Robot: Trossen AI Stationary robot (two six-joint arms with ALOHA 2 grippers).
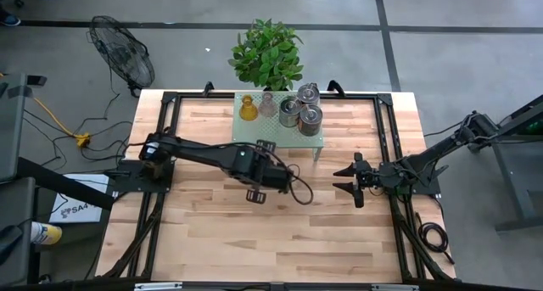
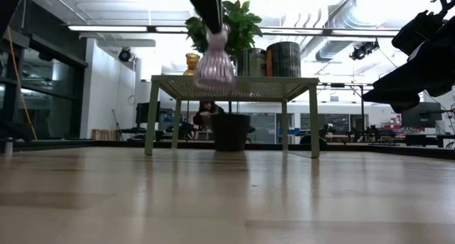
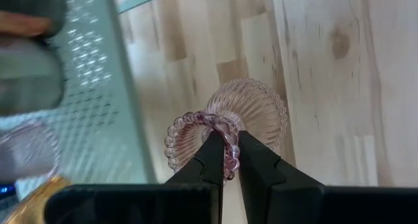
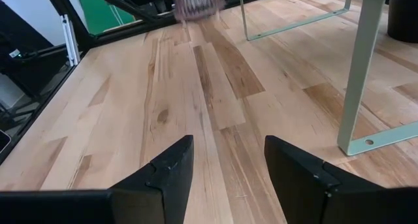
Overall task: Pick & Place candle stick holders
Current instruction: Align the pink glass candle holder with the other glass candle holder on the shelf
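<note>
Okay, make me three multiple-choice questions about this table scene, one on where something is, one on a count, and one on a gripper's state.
1. Where is the pink holder that the left gripper holds?
A. on the green shelf
B. lifted above the table
C. beside the plant

2. How many silver holders stand on the shelf?
A. one
B. three
C. five

3. What state is the right gripper in?
A. open, empty
B. shut on a holder
C. shut, empty

Answers: 1 B, the low view shows it hanging clear of the wood; 2 B, the high view shows three; 3 A, its fingers stand apart over bare wood.
</note>
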